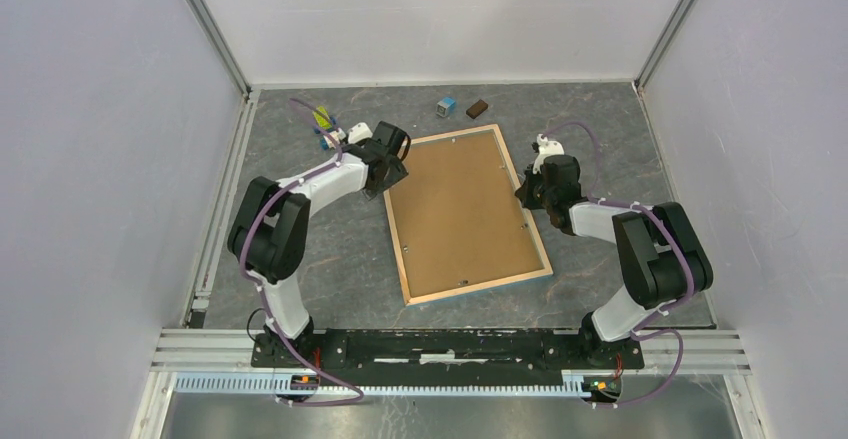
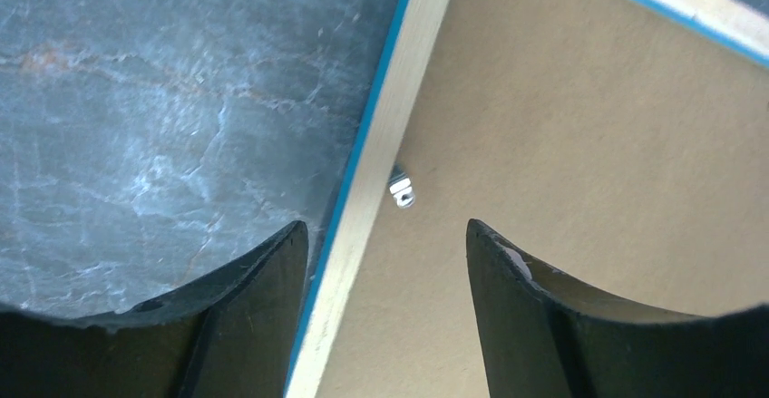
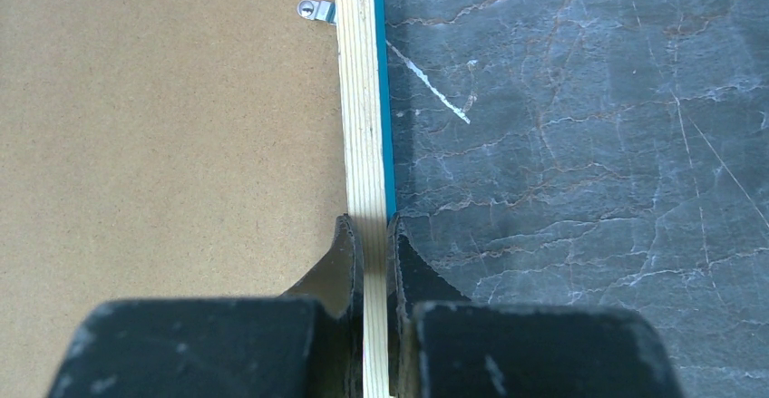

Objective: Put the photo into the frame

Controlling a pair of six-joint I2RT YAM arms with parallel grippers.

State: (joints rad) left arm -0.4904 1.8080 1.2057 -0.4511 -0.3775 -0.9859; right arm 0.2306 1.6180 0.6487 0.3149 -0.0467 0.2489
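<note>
The frame lies face down in the middle of the table, its light wood back up and a blue edge showing. A brown backing board fills it. The photo is hidden. My left gripper hovers open over the frame's left rail, one finger over the table and the other over the backing board, beside a small metal clip. My right gripper is shut on the frame's right rail, which is pinched between its fingers.
A small blue block and a brown block lie at the back of the table. A yellow and blue item sits behind the left arm. White walls enclose the dark marbled table. Another clip sits on the right rail.
</note>
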